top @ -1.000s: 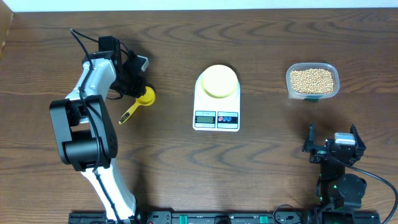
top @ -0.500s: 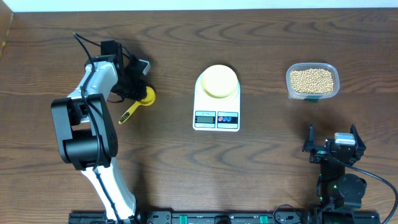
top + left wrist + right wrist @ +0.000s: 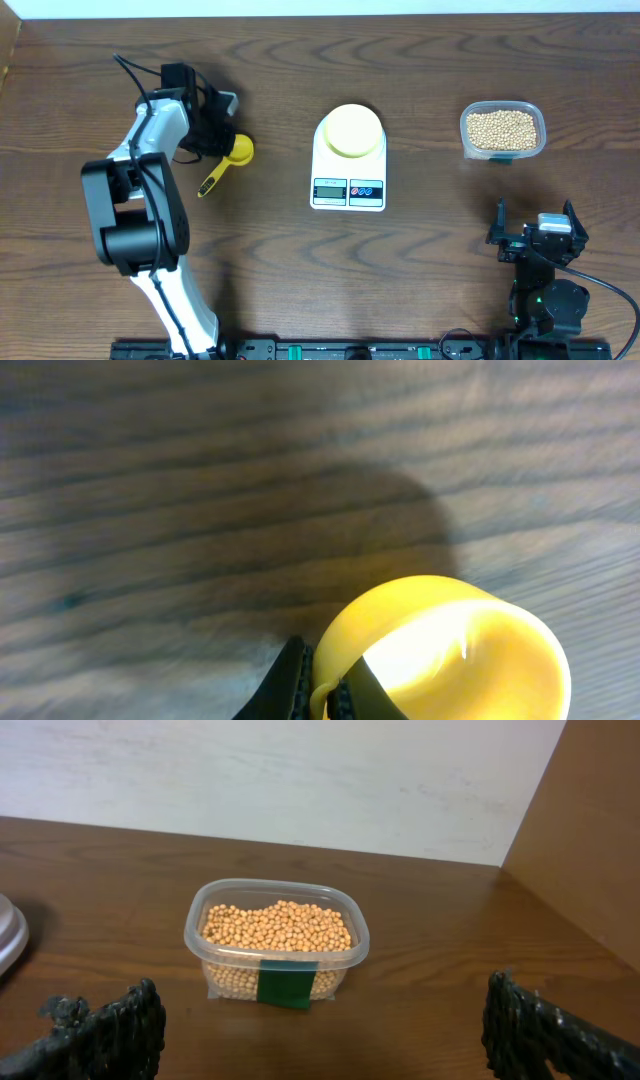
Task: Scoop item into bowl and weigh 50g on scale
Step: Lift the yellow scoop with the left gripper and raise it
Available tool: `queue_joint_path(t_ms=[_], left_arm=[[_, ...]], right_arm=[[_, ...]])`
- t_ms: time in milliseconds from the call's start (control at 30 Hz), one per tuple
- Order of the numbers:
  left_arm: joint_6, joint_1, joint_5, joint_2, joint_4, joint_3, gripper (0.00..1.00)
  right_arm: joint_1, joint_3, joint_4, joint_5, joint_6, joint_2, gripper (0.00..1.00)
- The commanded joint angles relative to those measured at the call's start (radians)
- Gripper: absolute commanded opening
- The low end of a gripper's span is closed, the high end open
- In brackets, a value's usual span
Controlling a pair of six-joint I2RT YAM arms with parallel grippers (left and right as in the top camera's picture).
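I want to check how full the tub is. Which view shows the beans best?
Right wrist: the beans lie in the clear tub, close up and from the side. Overhead shows them small, from above. Left wrist shows only the spoon.

Overhead: fixed above, looking straight down, far enough to take in whole table (image 3: pixel 300 290); left wrist: very close, tilted steeply down on wood grain, yellow spoon (image 3: pixel 450 650) filling lower right, same spoon left of centre in overhead; right wrist: low, near-level, facing pale wall (image 3: pixel 300 780); tub (image 3: pixel 285 985) of beans (image 3: pixel 275 925) at mid-distance, shared with overhead's upper right
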Motion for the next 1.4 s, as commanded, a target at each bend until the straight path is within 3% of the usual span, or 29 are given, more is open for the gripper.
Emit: queue_joint_path(t_ms=[0, 67, 133, 233, 333, 567, 900, 1200, 1367], left_arm=[[-0.194, -0.002, 0.002, -0.163, 0.002, 0.06, 0.08], [-0.288, -0.002, 0.002, -0.242, 0.018, 0.061, 0.08], [-0.5, -0.002, 0.002, -0.355, 0.053, 0.061, 0.08], [-0.714, -0.002, -0.005, -0.47, 0.072, 0.061, 0.08], [-0.816, -0.002, -0.017, -0.558, 0.07, 0.061, 0.08], [-0.958, -0.003, -0.017, -0.641, 0.04, 0.061, 0.08], [-1.061, -0.007, -0.013, -0.635, 0.004, 0.054, 0.07], [-1.075, -0.012, -0.018, -0.631, -0.181, 0.054, 0.08], [-1.216, -0.012, -0.048, -0.631, -0.254, 0.054, 0.08]], right_arm=[[0.006, -0.002, -0.003, 0.008, -0.008, -0.006, 0.99], [0.006, -0.002, -0.003, 0.008, -0.008, -0.006, 0.99], [0.006, -0.002, -0.003, 0.008, -0.008, -0.006, 0.99], [0.006, -0.002, -0.003, 0.008, -0.008, -0.006, 0.99], [0.006, -0.002, -0.003, 0.008, -0.008, -0.006, 0.99], [0.006, -0.002, -0.003, 0.008, -0.008, -0.006, 0.99], [0.006, -0.002, -0.003, 0.008, -0.008, -0.006, 0.99], [0.006, -0.002, -0.003, 0.008, -0.008, -0.006, 0.99], [0.006, -0.002, -0.003, 0.008, -0.008, -0.006, 0.99]])
